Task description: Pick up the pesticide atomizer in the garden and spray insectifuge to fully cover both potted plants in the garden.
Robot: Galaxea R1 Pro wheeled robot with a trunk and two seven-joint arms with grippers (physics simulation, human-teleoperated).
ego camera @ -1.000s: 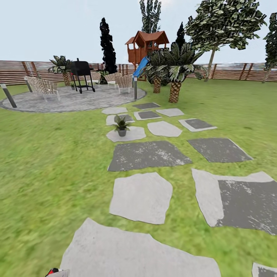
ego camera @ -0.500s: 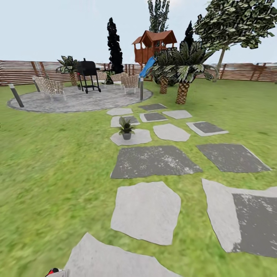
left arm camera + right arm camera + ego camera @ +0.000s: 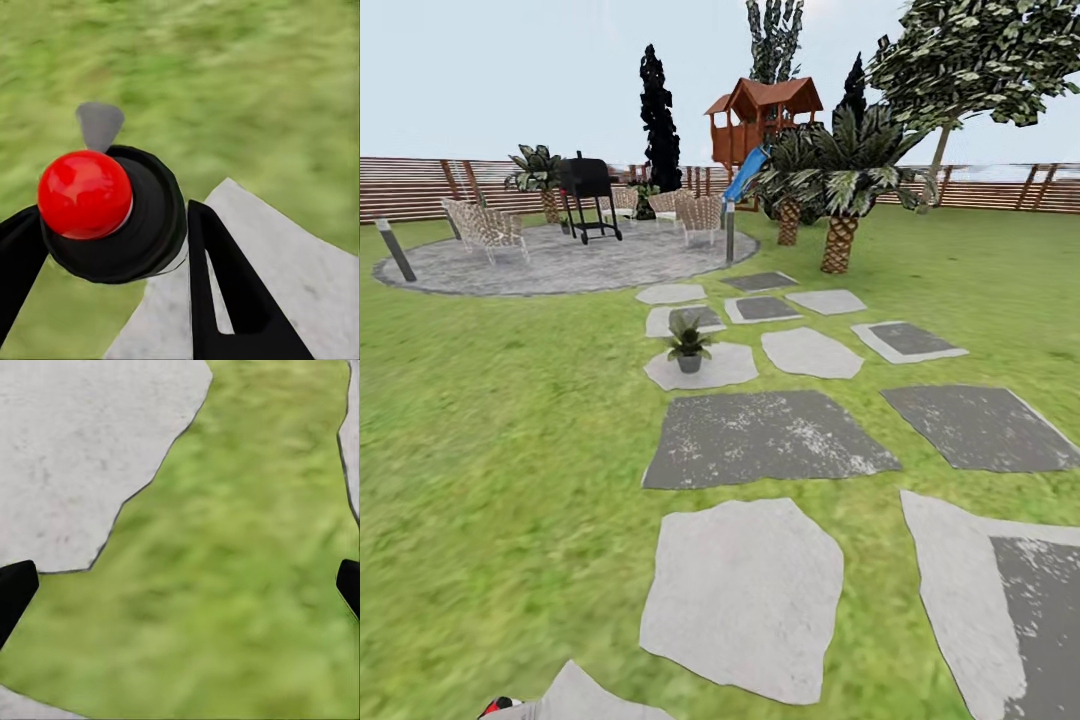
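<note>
Red and black fill the left wrist view: the sprayer [image 3: 105, 214], a black round body with a red knob on top, sits between the two dark fingers of the left gripper [image 3: 112, 262], which are closed narrowly on it; so the pick-up looks done, and the step in hand is, I judge, the drive toward the plants. One potted plant [image 3: 688, 343], a low green rosette in a dark grey pot, stands on a light stone paver [image 3: 700, 367] well ahead, on the path toward the round grey patio [image 3: 560, 262]; I cannot make out a second one. The next move calls for closing in along the pavers, then raising the sprayer's nozzle toward the leaves. The head view gives the whole lawn, the fence [image 3: 420, 185], the grill [image 3: 588, 195] and the palms [image 3: 840, 190], with just a red speck of the sprayer at its lower edge; the right wrist view looks down on grass between pavers, the right gripper [image 3: 180, 585] spread wide, holding nothing.
</note>
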